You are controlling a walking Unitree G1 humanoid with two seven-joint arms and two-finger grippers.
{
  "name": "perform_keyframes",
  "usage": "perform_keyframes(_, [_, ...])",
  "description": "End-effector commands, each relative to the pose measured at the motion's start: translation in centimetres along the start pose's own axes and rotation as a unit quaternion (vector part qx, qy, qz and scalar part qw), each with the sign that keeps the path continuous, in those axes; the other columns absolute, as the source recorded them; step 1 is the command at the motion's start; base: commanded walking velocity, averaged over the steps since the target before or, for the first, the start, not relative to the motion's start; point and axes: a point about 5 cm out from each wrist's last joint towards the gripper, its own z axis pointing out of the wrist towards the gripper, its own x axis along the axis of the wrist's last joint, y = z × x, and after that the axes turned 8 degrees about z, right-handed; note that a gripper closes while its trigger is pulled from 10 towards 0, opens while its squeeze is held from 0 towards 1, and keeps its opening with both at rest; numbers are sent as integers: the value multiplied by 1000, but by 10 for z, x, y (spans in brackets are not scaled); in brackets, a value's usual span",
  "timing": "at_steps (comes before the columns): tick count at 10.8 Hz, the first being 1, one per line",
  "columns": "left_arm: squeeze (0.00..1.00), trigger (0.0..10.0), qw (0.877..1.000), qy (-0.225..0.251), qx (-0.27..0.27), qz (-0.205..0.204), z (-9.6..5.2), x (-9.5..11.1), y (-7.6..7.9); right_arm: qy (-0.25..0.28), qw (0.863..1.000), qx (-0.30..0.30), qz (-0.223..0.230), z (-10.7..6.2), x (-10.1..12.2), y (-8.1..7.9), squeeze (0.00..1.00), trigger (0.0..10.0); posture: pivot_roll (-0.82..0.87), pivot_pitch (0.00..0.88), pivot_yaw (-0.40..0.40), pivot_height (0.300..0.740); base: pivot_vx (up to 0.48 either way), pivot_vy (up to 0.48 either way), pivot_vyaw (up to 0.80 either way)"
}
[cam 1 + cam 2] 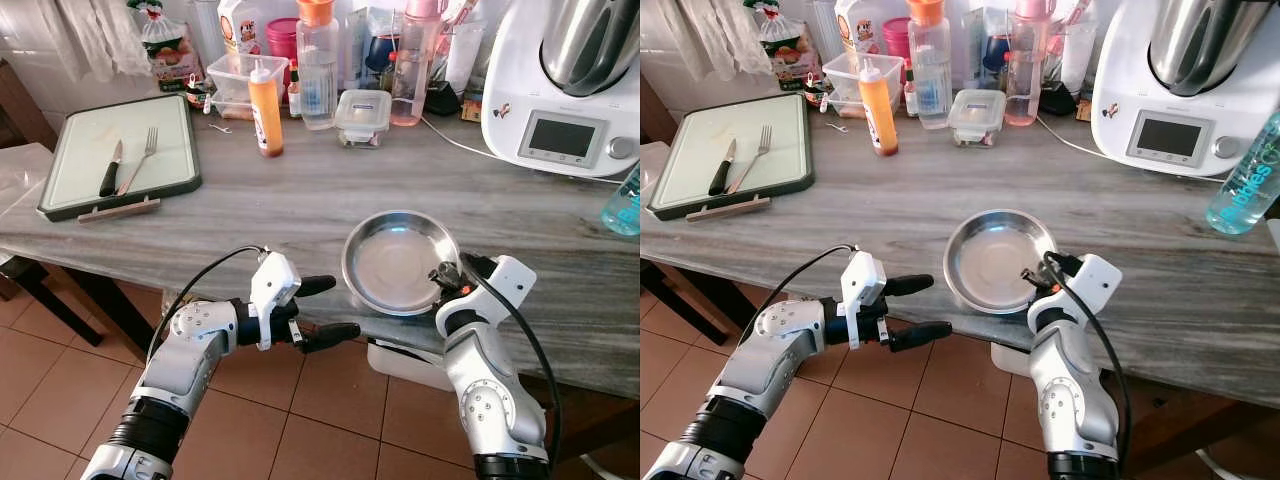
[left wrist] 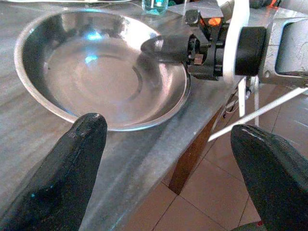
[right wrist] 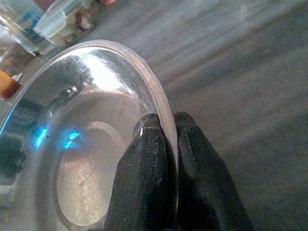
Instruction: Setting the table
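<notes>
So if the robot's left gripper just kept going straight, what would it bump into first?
Probably the metal plate. The open left gripper points at its near rim, at the table edge, though depth is hard to judge.

Home kitchen: cluttered countertop (image 1: 300, 190), food processor (image 1: 565, 85).

Hidden and cut-off parts around the steel dish

The right hand (image 1: 447, 276) covers a stretch of the steel dish's (image 1: 395, 262) rim, one fingertip showing inside the dish. The white appliance (image 1: 560, 90) and blue bottle (image 1: 626, 205) run off the picture's edge. A white object (image 1: 405, 362) under the table (image 1: 300, 200) is mostly hidden. Jar labels at the back are too small to read.
</notes>
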Motion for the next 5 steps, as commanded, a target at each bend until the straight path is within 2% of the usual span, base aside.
perform_keyframes(1, [0,10000,1000,-4,1,2,-2,0,1,-26,999,-17,34,-7,-17,-2,0,10000,40,88,51,740,0,0,0])
perform_keyframes(2, [0,10000,1000,-5,-1,3,-2,1,1,-24,999,-15,32,-6,-17,-2,0,10000,38,86,52,740,0,0,0])
perform_keyframes(3, [0,10000,1000,-4,-3,3,-1,2,3,-24,999,-16,30,-5,-17,-2,1000,10000,38,84,52,740,0,0,0])
perform_keyframes(5, [0,10000,1000,-3,-4,4,1,4,3,-18,999,-13,25,0,-13,-4,1000,10000,38,81,53,740,0,0,0])
